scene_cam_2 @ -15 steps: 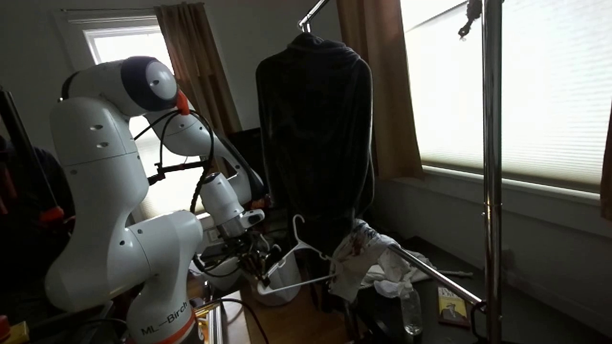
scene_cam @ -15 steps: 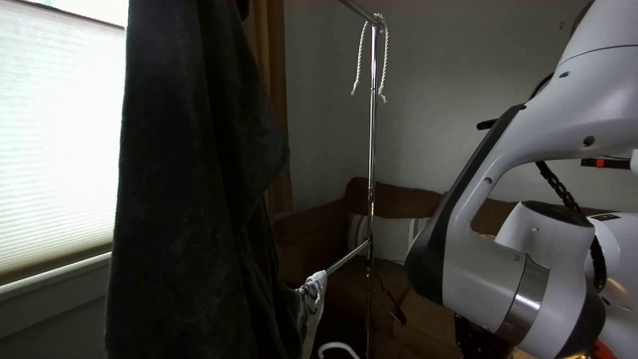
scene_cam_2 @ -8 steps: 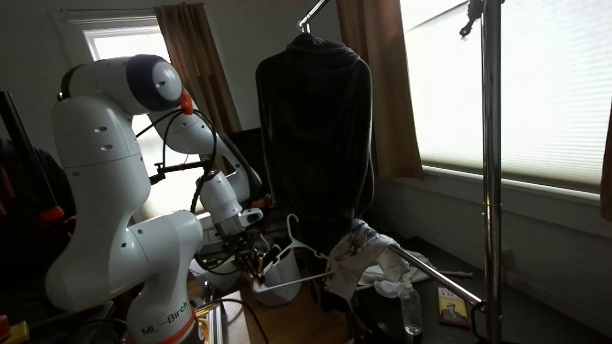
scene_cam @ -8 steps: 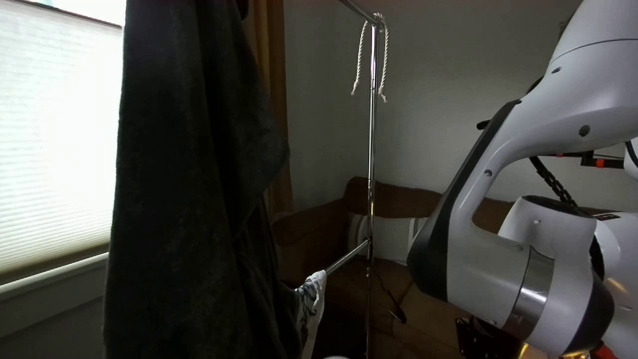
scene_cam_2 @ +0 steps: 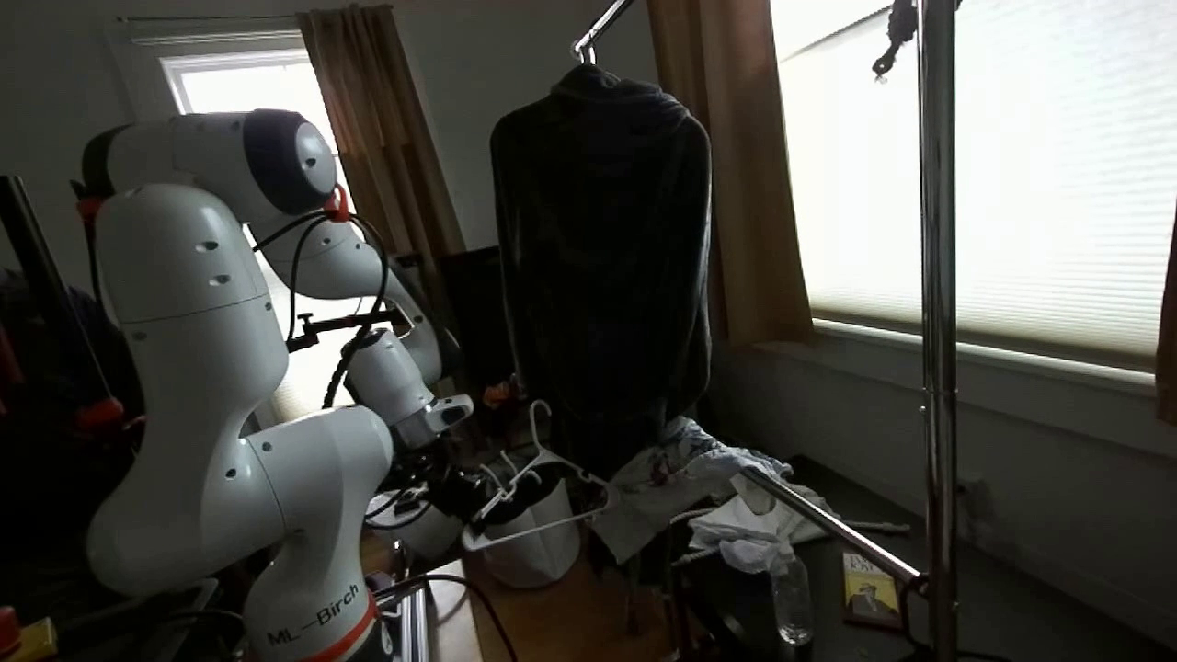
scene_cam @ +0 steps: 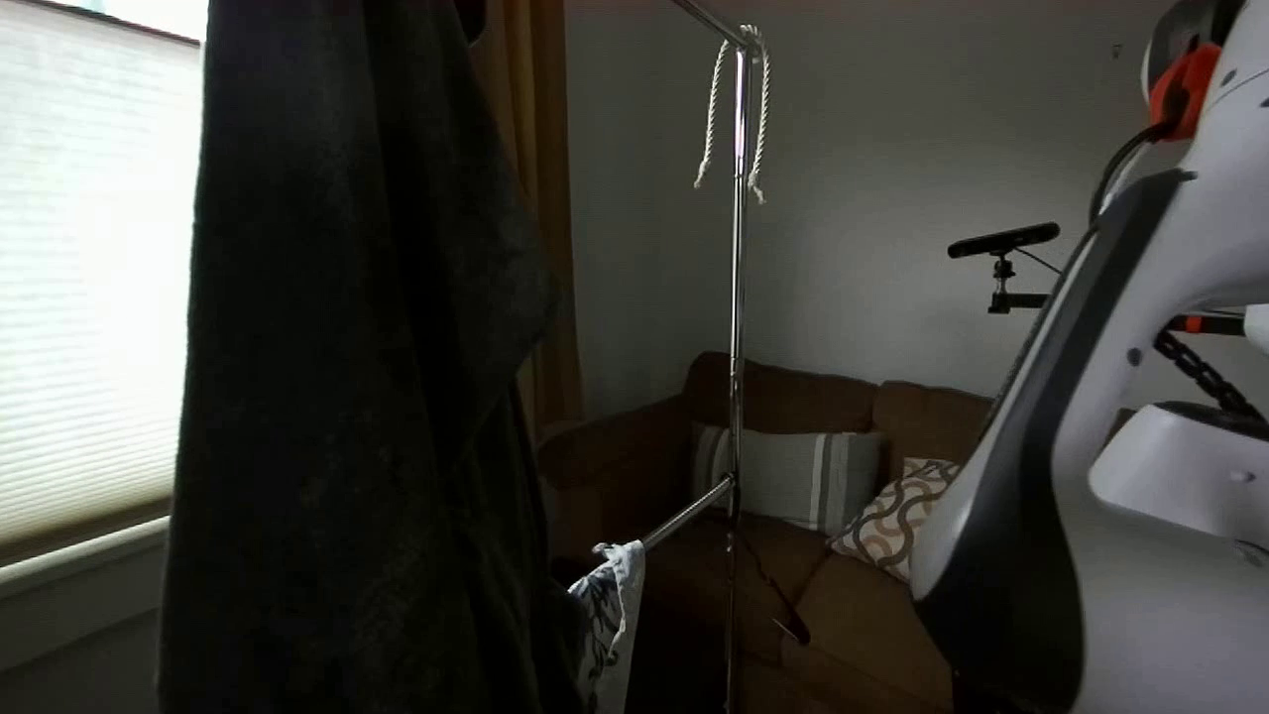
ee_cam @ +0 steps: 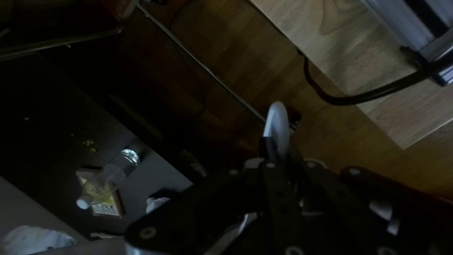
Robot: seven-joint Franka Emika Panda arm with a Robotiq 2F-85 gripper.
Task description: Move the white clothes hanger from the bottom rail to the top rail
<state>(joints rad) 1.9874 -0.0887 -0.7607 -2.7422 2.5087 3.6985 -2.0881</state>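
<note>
In the wrist view the hand (ee_cam: 280, 148) is closed on the white hanger (ee_cam: 277, 122), seemingly by one corner (the light is dim there). In an exterior view the hanger extends at three o'clock from the hand. The top rail (scene_cam_2: 606, 25) lies well above, at twelve o'clock, over a dark robe (scene_cam_2: 602, 248). Cloth (scene_cam_2: 671, 469) drapes the bottom rail (scene_cam_2: 832, 525).

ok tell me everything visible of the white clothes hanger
The white clothes hanger looks like plastic: curved hook, sloping shoulders, straight base bar. The gripper is closed on it near one corner. In an exterior view it tilts, hook up and free, partly in front of a white bin. Whether its far end touches the patterned cloth is unclear.
</note>
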